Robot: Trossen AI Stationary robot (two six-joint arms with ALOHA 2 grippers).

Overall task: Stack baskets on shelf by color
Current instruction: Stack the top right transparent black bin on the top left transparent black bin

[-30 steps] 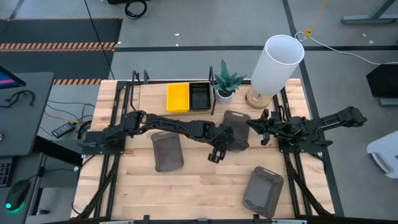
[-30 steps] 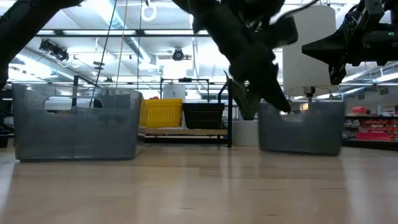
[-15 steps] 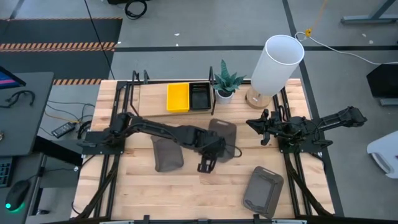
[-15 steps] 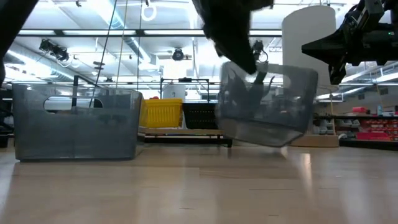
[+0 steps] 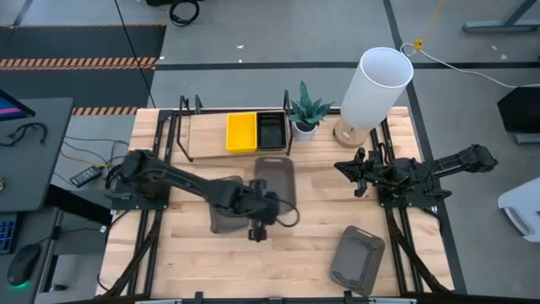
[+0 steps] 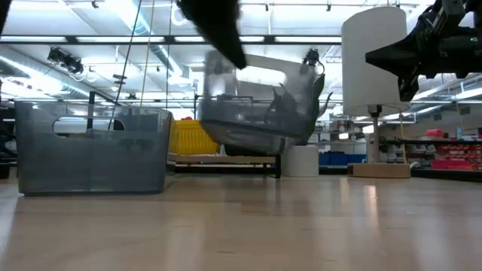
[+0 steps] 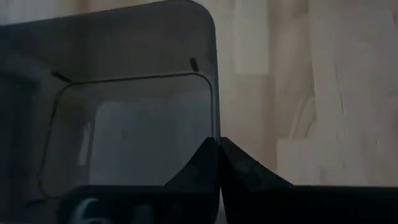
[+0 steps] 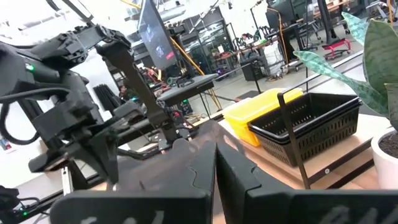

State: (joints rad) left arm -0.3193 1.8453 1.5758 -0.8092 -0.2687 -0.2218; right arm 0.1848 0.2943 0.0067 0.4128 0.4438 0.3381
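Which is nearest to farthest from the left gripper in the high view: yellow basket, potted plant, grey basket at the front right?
From the left gripper, shut on a lifted grey basket:
1. Yellow basket, on the shelf, behind the gripper.
2. Potted plant, far side, right of the shelf.
3. Front-right grey basket, near the table's front edge.

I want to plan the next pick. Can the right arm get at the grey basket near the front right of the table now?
Probably yes. That grey basket lies alone on open tabletop, below the right end effector, which holds nothing. The left end effector is busy with another grey basket farther left, not in the way.
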